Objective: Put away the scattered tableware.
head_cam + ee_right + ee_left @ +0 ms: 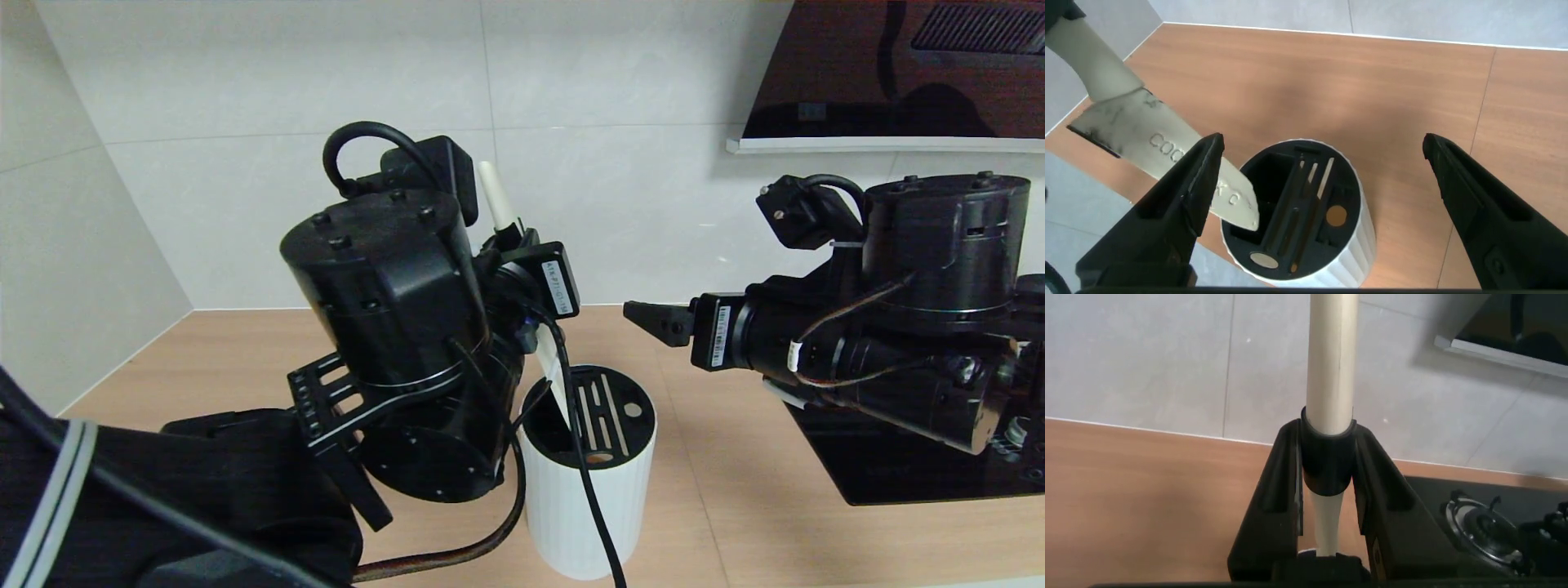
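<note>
One knife (1151, 147), cream-handled with a pale blade smudged dark near the handle, is tilted with its tip at the mouth of the open compartment of the white, black-topped holder (588, 490); the left gripper (1328, 441) has its jaws clamped on the handle; the right gripper (1321, 145) hovers over the holder, jaws wide apart; the holder stands on the wooden counter (735, 490).

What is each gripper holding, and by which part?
The left gripper is shut on the knife, gripping its handle at the black collar, blade tip at the white holder's opening. The right gripper is open and holds nothing.
</note>
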`<state>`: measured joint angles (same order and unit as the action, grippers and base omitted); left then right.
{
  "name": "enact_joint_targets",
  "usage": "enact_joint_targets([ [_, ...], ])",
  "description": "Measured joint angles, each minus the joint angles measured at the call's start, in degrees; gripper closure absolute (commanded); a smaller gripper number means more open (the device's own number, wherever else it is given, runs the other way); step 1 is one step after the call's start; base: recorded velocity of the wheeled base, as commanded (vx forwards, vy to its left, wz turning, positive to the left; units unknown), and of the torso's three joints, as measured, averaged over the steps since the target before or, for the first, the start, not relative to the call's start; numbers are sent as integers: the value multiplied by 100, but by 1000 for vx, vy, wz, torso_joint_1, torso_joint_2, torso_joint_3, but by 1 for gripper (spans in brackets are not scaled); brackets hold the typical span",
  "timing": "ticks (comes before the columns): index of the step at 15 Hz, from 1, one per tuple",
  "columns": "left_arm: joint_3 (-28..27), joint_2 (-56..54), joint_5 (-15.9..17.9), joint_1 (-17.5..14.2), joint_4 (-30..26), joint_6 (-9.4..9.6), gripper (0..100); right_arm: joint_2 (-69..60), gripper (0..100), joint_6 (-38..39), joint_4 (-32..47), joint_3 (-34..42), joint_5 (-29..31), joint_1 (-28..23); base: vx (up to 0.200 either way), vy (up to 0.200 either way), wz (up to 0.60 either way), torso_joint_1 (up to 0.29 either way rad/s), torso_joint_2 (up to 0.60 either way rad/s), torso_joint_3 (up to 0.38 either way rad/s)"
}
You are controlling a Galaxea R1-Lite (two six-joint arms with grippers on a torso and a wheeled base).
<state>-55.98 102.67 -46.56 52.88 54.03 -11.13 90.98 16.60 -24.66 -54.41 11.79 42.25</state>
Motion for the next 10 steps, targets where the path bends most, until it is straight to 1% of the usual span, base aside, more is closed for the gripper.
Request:
enact_joint_targets([
  [10, 94, 216, 0, -2, 20, 0, 100, 4, 0, 1, 0, 6, 0, 0, 0, 0, 0, 0, 0, 0],
])
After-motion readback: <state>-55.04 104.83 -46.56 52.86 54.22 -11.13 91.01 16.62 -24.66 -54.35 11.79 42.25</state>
